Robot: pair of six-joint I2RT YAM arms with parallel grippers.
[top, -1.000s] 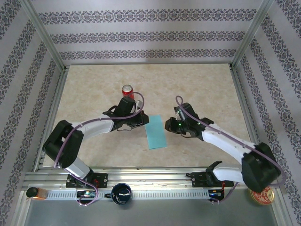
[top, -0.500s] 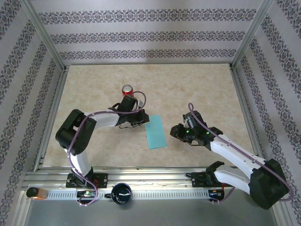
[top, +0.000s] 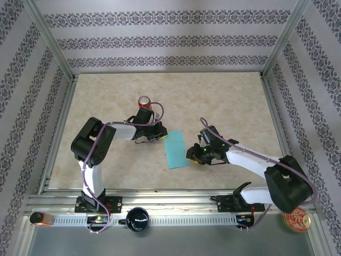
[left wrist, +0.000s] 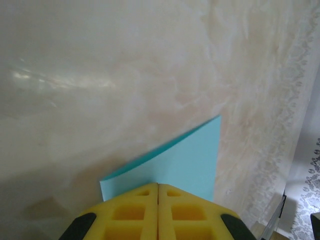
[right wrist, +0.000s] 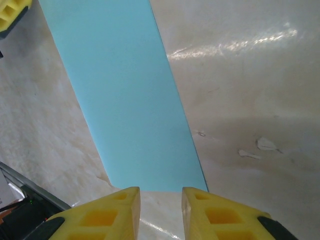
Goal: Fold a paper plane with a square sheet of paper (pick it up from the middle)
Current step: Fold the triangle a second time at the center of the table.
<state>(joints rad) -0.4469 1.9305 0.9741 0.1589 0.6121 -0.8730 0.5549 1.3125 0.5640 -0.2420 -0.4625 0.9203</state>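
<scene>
Lying flat on the desk point(top: 229, 101), the square sheet of paper point(top: 176, 150) is doubled into a strip. Left hand point(left wrist: 158, 186), clamped shut, sits at its far corner, likely anchoring it; right hand point(right wrist: 161, 192), narrowly parted and empty, faces the near end.

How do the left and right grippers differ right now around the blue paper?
The left gripper has its jaws pressed together, while the right gripper shows a gap between them. The left gripper sits at the far end of the blue paper, and the right gripper sits at its near end. Both are yellow-tipped and low by the paper's edge.
</scene>
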